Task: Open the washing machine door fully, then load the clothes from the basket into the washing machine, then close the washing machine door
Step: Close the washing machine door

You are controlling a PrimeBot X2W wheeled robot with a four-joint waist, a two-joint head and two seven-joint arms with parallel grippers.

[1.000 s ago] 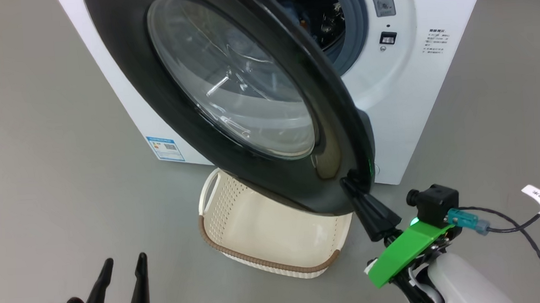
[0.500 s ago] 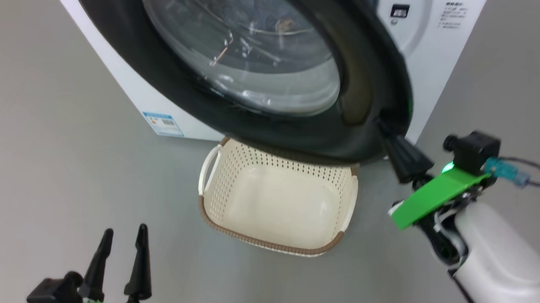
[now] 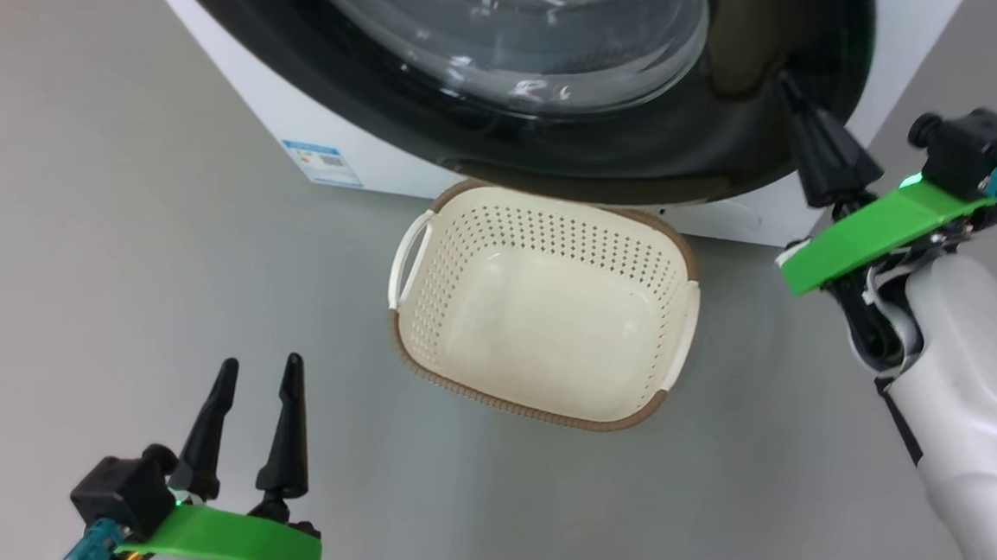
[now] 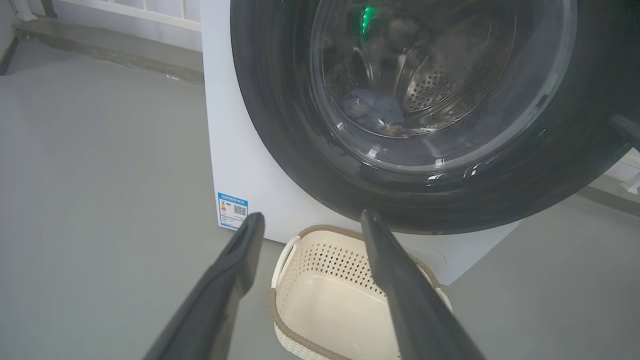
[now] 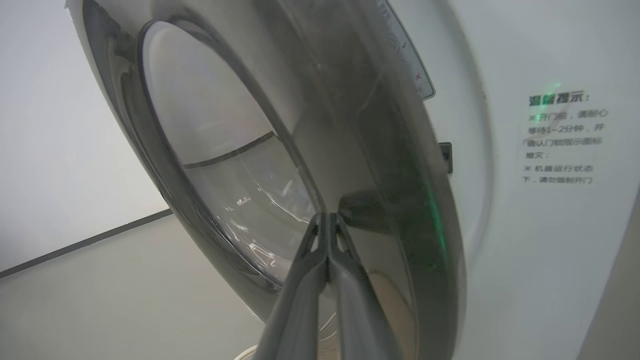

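Door: the washing machine door is swung in from wide open to nearly flat against the washing machine — a gap is still seen at its free edge in the right wrist view.
Right gripper: the right gripper is shut on nothing, its tips set against the door's black rim.
Left gripper: the left gripper is held spread and empty, near the basket.
Clothes: the clothes are seen through the glass, inside the drum; nothing is left in the basket.
Meaning: loading is judged done — only the last push to latch remains.
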